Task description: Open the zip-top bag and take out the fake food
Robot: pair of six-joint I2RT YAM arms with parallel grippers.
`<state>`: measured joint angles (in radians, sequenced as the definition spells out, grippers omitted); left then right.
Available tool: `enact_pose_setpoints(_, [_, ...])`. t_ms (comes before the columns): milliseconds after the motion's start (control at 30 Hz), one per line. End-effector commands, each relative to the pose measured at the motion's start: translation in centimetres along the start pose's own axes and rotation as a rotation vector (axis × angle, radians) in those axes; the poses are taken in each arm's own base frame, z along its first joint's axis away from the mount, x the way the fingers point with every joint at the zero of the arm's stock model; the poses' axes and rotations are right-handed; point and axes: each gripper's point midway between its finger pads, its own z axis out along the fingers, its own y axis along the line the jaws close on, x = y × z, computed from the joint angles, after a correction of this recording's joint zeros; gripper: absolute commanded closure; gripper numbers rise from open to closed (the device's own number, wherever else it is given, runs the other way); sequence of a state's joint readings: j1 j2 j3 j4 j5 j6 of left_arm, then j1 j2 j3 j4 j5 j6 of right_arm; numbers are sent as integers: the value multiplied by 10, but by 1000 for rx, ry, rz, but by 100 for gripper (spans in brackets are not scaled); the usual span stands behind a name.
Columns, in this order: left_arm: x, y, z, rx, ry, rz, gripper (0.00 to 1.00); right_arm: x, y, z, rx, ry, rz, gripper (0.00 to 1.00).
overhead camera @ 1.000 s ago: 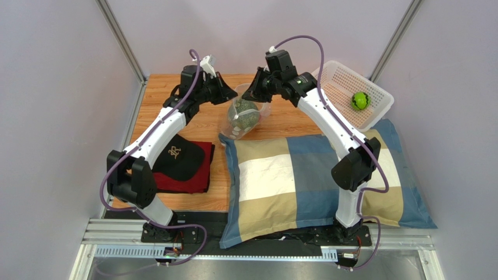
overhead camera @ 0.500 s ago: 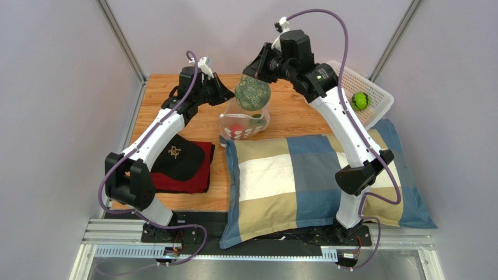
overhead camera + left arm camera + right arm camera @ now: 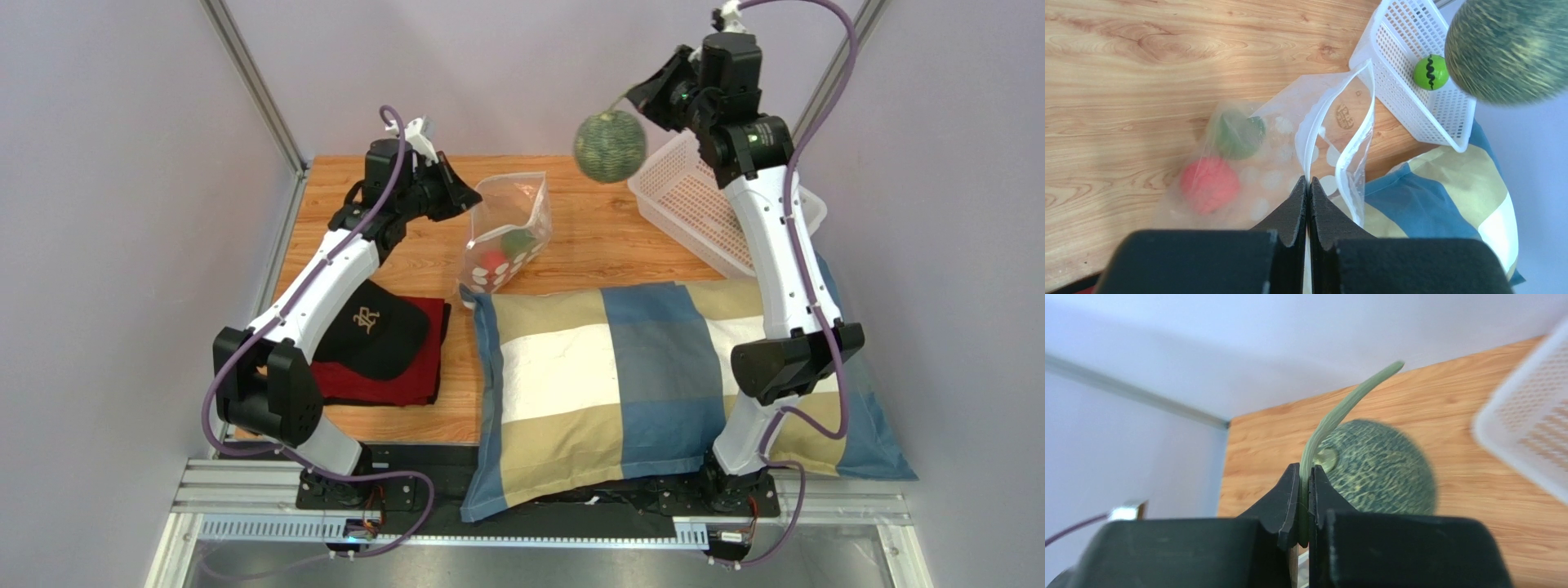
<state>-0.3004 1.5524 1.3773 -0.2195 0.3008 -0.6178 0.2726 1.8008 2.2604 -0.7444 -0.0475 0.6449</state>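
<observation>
- Light wooden tabletop (image 3: 613, 239), grain running left-right; pale lilac walls on 3 sides.
- White perforated plastic basket (image 3: 702, 211), rectangular, far right of table, set at an angle; near corner meets the pillow.
- Big soft pillow w/ blue, beige & white checks (image 3: 613, 368), takes up right-centre, near end hangs over table edge.
- Black baseball cap w/ pale logo (image 3: 374, 328), left side, on top of cloth.
- Dark red folded cloth (image 3: 411, 377), flat, just left of pillow.
- Silver metal rail (image 3: 233, 496) along near edge.
</observation>
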Motion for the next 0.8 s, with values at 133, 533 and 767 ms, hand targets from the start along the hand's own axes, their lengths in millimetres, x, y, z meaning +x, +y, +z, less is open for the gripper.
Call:
enact_pose_setpoints(133, [-34,-22,-20,44,-96,79,100,-51,-130,40,217,-115,51,100])
enact_pose_setpoints(533, [-54,-37,-13,123,-145,15,100,-15,-273,84,477,19,44,98])
enact_pose_setpoints(767, [-62,-48,-10,169,-158,-16,100,3,-314,87,598,64,20,83])
